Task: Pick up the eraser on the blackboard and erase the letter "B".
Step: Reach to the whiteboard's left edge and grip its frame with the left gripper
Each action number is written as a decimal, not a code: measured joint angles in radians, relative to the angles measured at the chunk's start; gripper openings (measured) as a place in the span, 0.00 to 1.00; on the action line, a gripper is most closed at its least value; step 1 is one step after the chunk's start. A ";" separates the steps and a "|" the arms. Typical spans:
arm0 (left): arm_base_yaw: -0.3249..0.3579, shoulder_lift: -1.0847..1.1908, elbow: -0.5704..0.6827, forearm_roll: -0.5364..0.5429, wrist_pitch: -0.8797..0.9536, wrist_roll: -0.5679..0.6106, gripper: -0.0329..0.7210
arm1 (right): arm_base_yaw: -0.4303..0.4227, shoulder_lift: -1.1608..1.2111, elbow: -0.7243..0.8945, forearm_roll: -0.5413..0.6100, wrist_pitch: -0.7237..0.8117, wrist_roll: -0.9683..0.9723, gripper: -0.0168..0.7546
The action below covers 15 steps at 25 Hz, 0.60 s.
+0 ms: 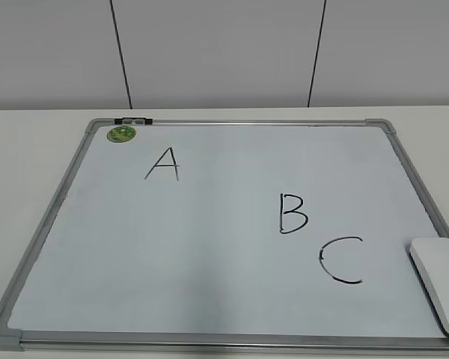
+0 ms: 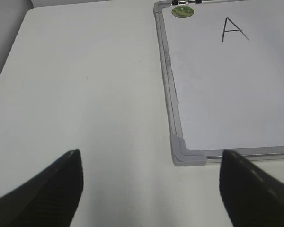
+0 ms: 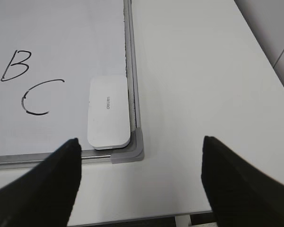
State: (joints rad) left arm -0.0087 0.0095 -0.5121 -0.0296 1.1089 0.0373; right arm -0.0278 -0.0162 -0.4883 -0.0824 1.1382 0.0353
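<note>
The blackboard (image 1: 209, 247) is a white board with a silver-grey frame, lying flat on the table. The letter "B" (image 1: 292, 213) is drawn in black right of the middle; it also shows in the right wrist view (image 3: 15, 65). The white eraser (image 1: 441, 283) lies in the board's near right corner, against the frame, and shows in the right wrist view (image 3: 108, 112). My left gripper (image 2: 151, 189) is open and empty above bare table, left of the board's near left corner. My right gripper (image 3: 141, 179) is open and empty, just in front of the eraser's corner. Neither gripper appears in the exterior view.
A black "A" (image 1: 163, 163) is at the board's upper left and a "C" (image 1: 341, 259) near the eraser. A round green magnet (image 1: 121, 134) sits at the far left corner. The table's near edge (image 3: 146, 216) lies close below my right gripper.
</note>
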 joint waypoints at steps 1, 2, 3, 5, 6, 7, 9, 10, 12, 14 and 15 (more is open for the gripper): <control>0.000 0.000 0.000 0.000 0.000 0.000 0.95 | 0.000 0.000 0.000 0.000 0.000 0.000 0.78; 0.000 0.000 0.000 0.000 0.000 0.000 0.95 | 0.000 0.000 0.000 0.000 0.000 0.000 0.78; 0.000 0.000 0.000 0.000 0.000 0.000 0.95 | 0.000 0.000 0.000 0.000 0.000 0.000 0.78; 0.000 0.000 0.000 0.000 -0.002 0.000 0.95 | 0.000 0.000 0.000 0.000 0.000 0.000 0.78; 0.000 0.000 0.000 0.000 -0.002 0.000 0.95 | 0.000 0.000 0.000 0.000 0.000 0.000 0.78; 0.000 0.000 0.000 0.000 -0.002 0.000 0.95 | 0.000 0.000 0.000 0.000 0.000 0.000 0.78; 0.000 0.000 0.000 0.000 -0.002 0.000 0.95 | 0.000 0.000 0.000 0.000 0.000 0.000 0.78; 0.000 0.000 0.000 0.000 -0.002 0.000 0.95 | 0.000 0.000 0.000 0.000 0.000 0.000 0.78; 0.000 0.000 0.000 0.000 -0.002 0.000 0.95 | 0.000 0.000 0.000 0.000 0.000 0.000 0.78; 0.000 0.000 0.000 0.000 -0.002 0.000 0.94 | 0.000 0.000 0.000 0.000 0.000 0.000 0.78; 0.000 0.000 0.000 0.000 -0.002 0.000 0.94 | 0.000 0.000 0.000 0.000 0.000 0.000 0.78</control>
State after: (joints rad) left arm -0.0087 0.0095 -0.5121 -0.0296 1.1066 0.0373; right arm -0.0278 -0.0162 -0.4883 -0.0824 1.1382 0.0353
